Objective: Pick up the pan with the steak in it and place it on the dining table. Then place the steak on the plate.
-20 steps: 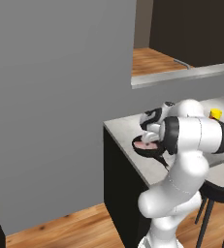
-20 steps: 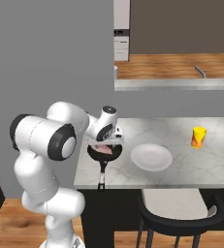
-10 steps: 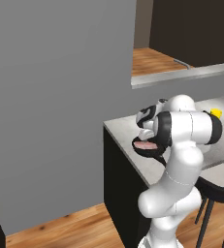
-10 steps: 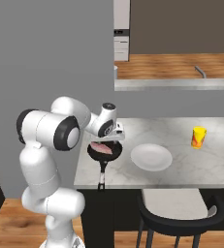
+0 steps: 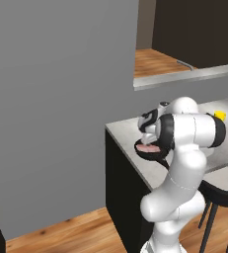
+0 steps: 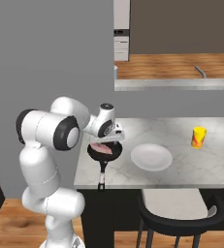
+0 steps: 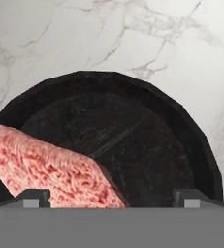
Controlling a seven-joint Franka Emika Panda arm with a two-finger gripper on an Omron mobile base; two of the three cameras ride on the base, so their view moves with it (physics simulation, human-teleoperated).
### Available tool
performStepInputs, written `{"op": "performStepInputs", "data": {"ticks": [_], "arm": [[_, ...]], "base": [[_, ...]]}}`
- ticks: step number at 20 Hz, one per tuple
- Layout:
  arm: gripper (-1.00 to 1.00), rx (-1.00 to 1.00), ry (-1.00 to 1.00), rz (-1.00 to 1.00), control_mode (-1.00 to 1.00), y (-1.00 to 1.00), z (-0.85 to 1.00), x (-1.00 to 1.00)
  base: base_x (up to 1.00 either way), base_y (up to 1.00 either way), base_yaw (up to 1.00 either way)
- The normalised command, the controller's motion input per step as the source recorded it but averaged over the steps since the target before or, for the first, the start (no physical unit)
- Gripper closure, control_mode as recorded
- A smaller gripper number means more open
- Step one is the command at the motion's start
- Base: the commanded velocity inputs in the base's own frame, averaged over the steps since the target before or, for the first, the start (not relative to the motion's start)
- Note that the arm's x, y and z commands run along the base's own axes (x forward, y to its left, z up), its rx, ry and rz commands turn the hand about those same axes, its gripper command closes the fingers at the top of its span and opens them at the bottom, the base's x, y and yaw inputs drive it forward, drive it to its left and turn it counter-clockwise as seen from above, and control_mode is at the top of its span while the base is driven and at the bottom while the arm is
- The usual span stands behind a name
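Pan (image 6: 104, 151) and steak (image 6: 102, 146) sit together on the dining table (image 6: 181, 169), close to the table's near left corner in the right base view. It is a round black frying pan, and its short handle (image 6: 102, 175) points toward the table's front edge and sticks out a little past it. The pink-red steak lies flat inside the pan (in the hand view it lies at the lower left of the pan floor, with bare black pan beside it) (image 7: 50, 169). The gripper (image 6: 114, 137) hangs just above the pan, pointing down at it. Its two dark fingertips (image 7: 33, 197) stand wide apart at the bottom of the hand view, one on each side, and nothing is between them, so the gripper is spread wide and holds nothing. The small round pale plate (image 6: 151, 157) lies on the table just to the right of the pan, not touching it, and it has nothing on it. A small yellow cup (image 6: 198, 136) stands farther right on the same table, well apart from the plate. A black stool (image 6: 179, 213) with a pale seat is tucked under the table's front edge. In the left base view the white arm covers only part of the pan, and much of the dark rim and pink meat shows.
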Motion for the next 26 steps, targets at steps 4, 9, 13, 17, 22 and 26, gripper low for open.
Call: {"op": "performStepInputs", "data": {"ticks": [4,9,13,17,22,26], "arm": [[-1.00,-0.07,-0.03,0.07,-1.00,0.06,-0.08,-0.25],[-1.00,0.00,0.00,0.00,-1.00,0.00,0.00,0.00],[-1.00,0.00,0.00,0.00,-1.00,0.03,-0.03,0.06],[-1.00,0.00,0.00,0.00,-1.00,0.01,-0.11,0.39],[-1.00,0.00,0.00,0.03,-1.00,0.00,-0.21,0.30],[-1.00,0.00,0.00,0.04,-1.00,0.00,-0.28,-0.01]], "base": [[0.00,0.00,0.00],[0.00,0.00,0.00],[0.00,0.00,0.00],[0.00,0.00,0.00],[0.00,0.00,0.00],[0.00,0.00,0.00]]}}
